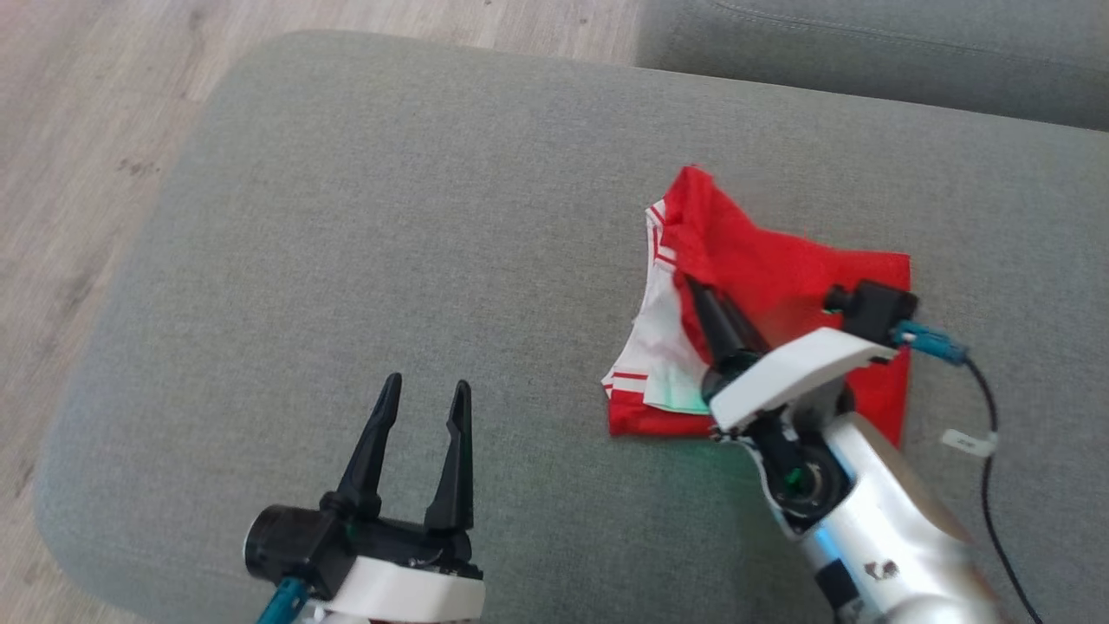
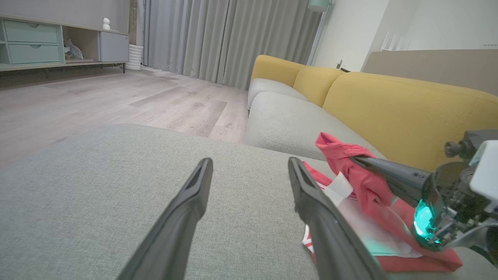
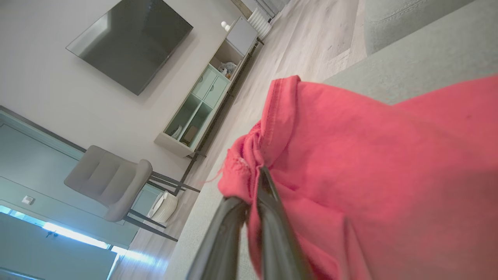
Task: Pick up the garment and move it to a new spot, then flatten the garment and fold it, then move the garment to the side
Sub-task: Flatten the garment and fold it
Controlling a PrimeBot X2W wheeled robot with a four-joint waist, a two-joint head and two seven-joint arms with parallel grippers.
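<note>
Garment (image 1: 780,269) of red cloth lies toward 3 o'clock on the grey ottoman (image 1: 390,217) in the head view, partly folded, well apart from the ottoman's rounded edge at 9 o'clock. Its red layer is on top. Along its 8 o'clock side a white part with red stripes shows from under the red. A red corner sticks out at 12 o'clock.

The right gripper (image 1: 693,288) reaches in from 5 o'clock, and its fingers are pressed together on a bunched red fold near the middle of the garment. In the right wrist view the two dark fingers (image 3: 268,217) meet with the cloth gathered between them, and the red cloth drapes off toward 3 o'clock. In the left wrist view the right gripper (image 2: 354,158) holds this fold raised above the flat part of the garment (image 2: 408,260), which rests on the ottoman. A green light glows at the wrist and tints the white cloth beside it. A black cable (image 1: 988,451) runs from the wrist toward 5 o'clock.

The left gripper (image 1: 428,386) is at 7 o'clock in the head view, over bare grey upholstery, well apart from the garment. Its fingers stand spread wide with nothing between them; in its own wrist view the left gripper (image 2: 249,161) points across the ottoman, with the garment off at 3 o'clock. I cannot tell whether the fingers touch the upholstery.

Beyond the ottoman stand a sofa (image 2: 389,105) with yellow back cushions, pale wooden floor (image 1: 87,130) and grey curtains (image 2: 225,39).
</note>
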